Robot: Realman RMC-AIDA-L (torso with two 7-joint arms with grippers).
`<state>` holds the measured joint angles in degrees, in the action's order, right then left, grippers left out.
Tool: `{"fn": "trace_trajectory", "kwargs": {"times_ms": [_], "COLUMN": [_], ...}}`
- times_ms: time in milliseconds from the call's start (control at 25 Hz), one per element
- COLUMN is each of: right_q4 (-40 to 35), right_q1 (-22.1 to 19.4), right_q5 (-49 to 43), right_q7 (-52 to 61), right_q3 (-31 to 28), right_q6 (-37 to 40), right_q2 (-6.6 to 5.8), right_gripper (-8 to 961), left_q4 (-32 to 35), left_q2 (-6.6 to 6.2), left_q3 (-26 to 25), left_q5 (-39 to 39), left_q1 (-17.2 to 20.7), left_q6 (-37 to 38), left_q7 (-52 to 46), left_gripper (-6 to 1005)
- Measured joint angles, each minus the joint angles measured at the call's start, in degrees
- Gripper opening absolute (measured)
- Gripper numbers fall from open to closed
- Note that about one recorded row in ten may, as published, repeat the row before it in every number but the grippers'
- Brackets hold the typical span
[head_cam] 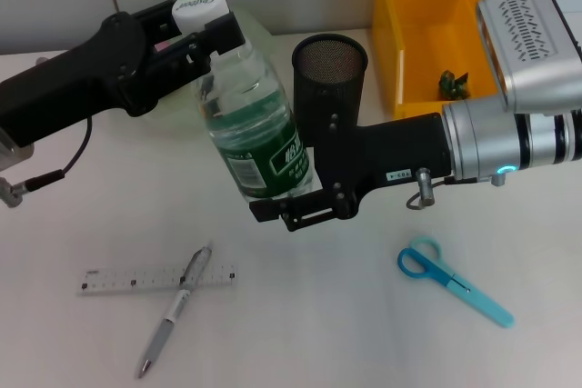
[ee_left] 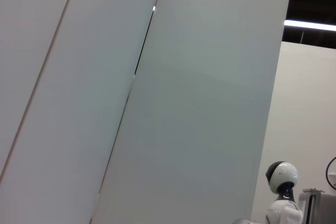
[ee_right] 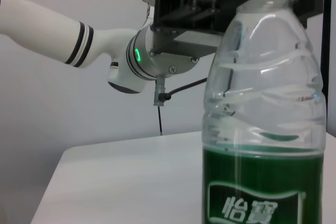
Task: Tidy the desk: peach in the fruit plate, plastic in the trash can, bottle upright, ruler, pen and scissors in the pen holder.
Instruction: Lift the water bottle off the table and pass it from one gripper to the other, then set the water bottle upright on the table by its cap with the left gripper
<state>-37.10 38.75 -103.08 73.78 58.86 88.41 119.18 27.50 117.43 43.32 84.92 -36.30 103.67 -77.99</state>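
A clear bottle (head_cam: 257, 124) with a green label and white cap stands nearly upright above the desk, seen close in the right wrist view (ee_right: 262, 129). My left gripper (head_cam: 202, 17) is shut on its cap. My right gripper (head_cam: 289, 190) is open at its lower body. The black mesh pen holder (head_cam: 329, 70) stands just behind the right gripper. On the desk lie the ruler (head_cam: 136, 280), the pen (head_cam: 173, 312) across it, and the blue scissors (head_cam: 453, 281). A pale green fruit plate (head_cam: 257, 28) shows behind the bottle. The peach is hidden. Crumpled plastic (head_cam: 453, 84) lies in the yellow trash can (head_cam: 391, 34).
The left arm (head_cam: 73, 74) reaches in from the far left and the right arm (head_cam: 509, 147) from the right, over the desk's middle. The left wrist view shows only wall panels and a distant white robot (ee_left: 283, 192).
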Motion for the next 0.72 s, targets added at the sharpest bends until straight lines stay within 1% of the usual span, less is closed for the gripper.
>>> {"fn": "trace_trajectory", "kwargs": {"times_ms": [720], "right_q4": [1.5], "right_q1": [-0.7], "right_q5": [-1.0], "right_q7": [0.0], "right_q3": [0.4], "right_q6": [-2.9], "right_q2": [-0.07], "right_gripper": [771], "left_q4": [1.5], "left_q2": [-0.12], "left_q3": [-0.7], "left_q5": [-0.4], "left_q1": [0.0], "left_q6": [-0.1], "left_q7": [-1.3], "left_gripper": [474]}}
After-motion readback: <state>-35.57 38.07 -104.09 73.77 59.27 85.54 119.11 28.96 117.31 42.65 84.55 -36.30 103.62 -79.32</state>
